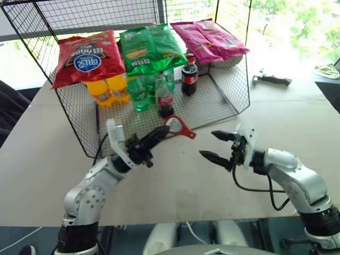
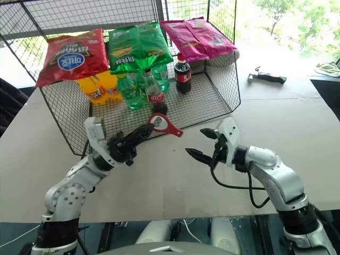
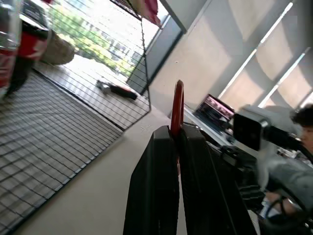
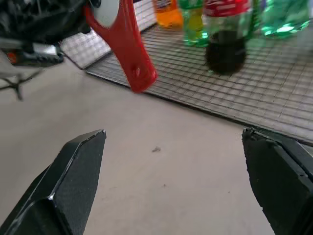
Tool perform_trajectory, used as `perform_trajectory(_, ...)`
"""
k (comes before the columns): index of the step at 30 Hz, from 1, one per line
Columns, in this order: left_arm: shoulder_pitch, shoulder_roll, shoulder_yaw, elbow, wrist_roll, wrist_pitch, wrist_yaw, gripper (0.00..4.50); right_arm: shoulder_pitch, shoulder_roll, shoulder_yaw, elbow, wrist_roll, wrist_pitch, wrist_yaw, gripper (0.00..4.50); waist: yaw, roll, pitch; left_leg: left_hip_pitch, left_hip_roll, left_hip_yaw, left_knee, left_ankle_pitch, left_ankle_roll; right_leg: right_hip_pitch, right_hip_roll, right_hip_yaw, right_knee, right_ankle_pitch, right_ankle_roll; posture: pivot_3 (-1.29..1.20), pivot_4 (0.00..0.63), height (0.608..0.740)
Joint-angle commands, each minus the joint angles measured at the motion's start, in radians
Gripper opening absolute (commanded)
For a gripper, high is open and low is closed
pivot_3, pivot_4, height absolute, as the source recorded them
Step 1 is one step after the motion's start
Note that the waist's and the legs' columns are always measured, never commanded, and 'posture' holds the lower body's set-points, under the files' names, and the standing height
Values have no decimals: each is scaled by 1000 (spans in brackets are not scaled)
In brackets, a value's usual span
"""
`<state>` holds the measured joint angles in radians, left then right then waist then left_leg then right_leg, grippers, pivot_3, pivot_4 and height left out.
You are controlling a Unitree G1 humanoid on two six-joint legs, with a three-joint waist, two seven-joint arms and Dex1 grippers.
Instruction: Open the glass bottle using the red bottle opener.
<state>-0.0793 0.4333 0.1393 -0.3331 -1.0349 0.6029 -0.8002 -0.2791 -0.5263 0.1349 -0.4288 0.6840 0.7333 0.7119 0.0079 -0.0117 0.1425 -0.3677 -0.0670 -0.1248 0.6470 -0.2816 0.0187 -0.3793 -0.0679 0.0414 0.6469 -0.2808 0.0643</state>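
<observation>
On the pale table (image 1: 48, 154), head camera first: a black wire basket (image 1: 223, 101) lies tipped on its side with its open mouth toward the robot; the glass bottle (image 1: 164, 96) stands upright on the mesh near the front edge, among green plastic bottles (image 1: 139, 94), orange bottles (image 1: 109, 89) and a red-capped cola bottle (image 1: 189, 76); red (image 1: 87, 57), green (image 1: 150, 49) and pink snack bags (image 1: 208, 40) rest on the basket's upper side; a dark tool (image 1: 272, 79) lies on the table beyond the basket. The left gripper (image 1: 157, 135) is raised above the table with its fingers pressed together on the red bottle opener (image 1: 179, 127), whose ring end sits just in front of the glass bottle's base; contact between them cannot be told. The right gripper (image 1: 218, 144) hangs opposite, pointing toward the left one, jaws spread wide and empty.

Left wrist camera: both fingers (image 3: 161, 186) clamp the opener edge-on; the basket mesh runs alongside; a person sits in the background by a laptop (image 3: 217, 110).

Right wrist camera: two fingers (image 4: 73, 176) stand far apart with nothing between them; the opener's tapered end hangs over the table just before the basket edge; the glass bottle stands on the mesh behind.
</observation>
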Motion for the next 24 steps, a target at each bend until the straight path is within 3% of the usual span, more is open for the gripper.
perform_trajectory(1, -28, 14, -6, 20, -35, 37, -60, 82, -66, -9, -4, -43, 118, 121, 48, 4500, 0, 0, 0, 0, 0, 0, 0, 0, 0, 0, 0, 0, 0, 0, 0, 0, 150, 740)
perform_trajectory(10, -50, -1, -14, 58, 22, 17, -90, 82, -219, 6, 61, -18, 230, 302, 108, 4500, -5, 0, 0, -3, 0, -1, 0, 0, 0, -2, -1, -1, -2, 0, 0, 0, 150, 740)
perform_trajectory(24, -36, -23, -10, 64, 73, -1, -111, 82, -226, -29, 94, -30, 210, 348, 139, 4500, -9, 0, 0, -4, 0, -2, 0, 0, 0, -2, -1, -1, -3, 0, 0, 0, 150, 740)
